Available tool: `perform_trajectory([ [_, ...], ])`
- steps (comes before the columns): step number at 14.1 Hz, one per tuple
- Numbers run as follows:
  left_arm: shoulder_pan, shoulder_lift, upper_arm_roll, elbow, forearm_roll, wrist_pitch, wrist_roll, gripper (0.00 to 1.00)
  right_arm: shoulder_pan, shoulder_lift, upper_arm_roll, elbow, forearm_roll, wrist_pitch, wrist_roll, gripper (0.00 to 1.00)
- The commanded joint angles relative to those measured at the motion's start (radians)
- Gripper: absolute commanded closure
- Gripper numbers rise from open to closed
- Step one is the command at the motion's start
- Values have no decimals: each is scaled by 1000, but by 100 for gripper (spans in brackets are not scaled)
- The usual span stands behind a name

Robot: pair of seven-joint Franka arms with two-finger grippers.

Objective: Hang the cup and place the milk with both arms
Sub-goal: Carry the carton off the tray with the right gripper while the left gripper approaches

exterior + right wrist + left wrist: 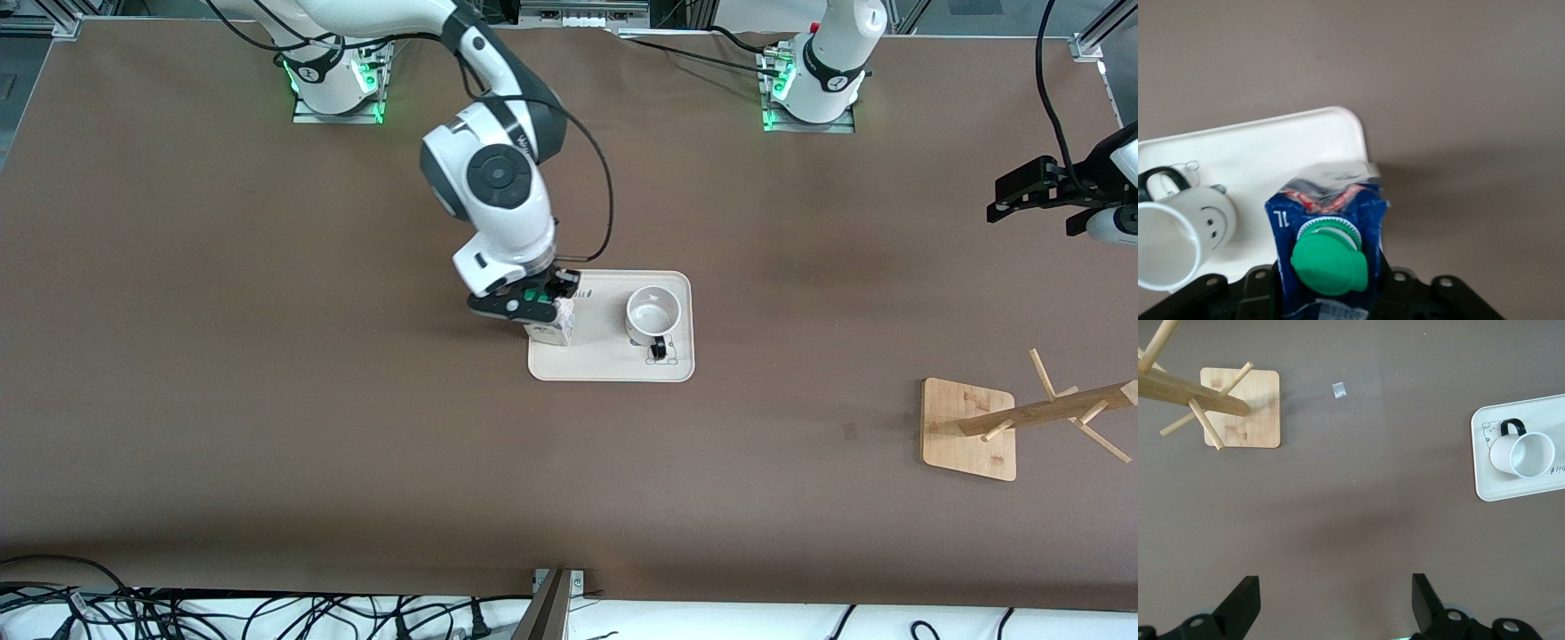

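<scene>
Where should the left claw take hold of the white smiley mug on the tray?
Judging by its pose, the mug stands upright and mouth-up on the tray, with its black loop handle toward the front camera. Coming straight down and pinching the rim on the handle side looks best, leaving the loop free for the wooden rack. The milk carton stands clear beside it.

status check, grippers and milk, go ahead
Right gripper shut on milk carton, on tray. Left gripper open, waiting. Mug beside carton.
</scene>
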Motion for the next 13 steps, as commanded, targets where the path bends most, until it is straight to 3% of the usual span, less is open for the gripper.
perform_trajectory([
  [1, -9, 18, -10, 29, -16, -21, 10, 0, -110, -70, 6, -1, 6, -108, -166, 55],
  [4, -16, 47, -45, 27, -29, -24, 7, 0, -205, -113, -12, -6, 3, -238, -373, 55],
  [6, -14, 90, -109, 20, -33, -33, -7, 0, -224, -138, -93, -38, 5, -269, -537, 55],
  [10, -16, 171, -256, 26, -33, -50, -13, 0, -225, -198, -233, -205, 35, -216, -749, 53],
  [13, -14, 245, -275, 29, -122, -44, 6, 0, -227, -201, -271, -308, 51, -118, -805, 51],
])
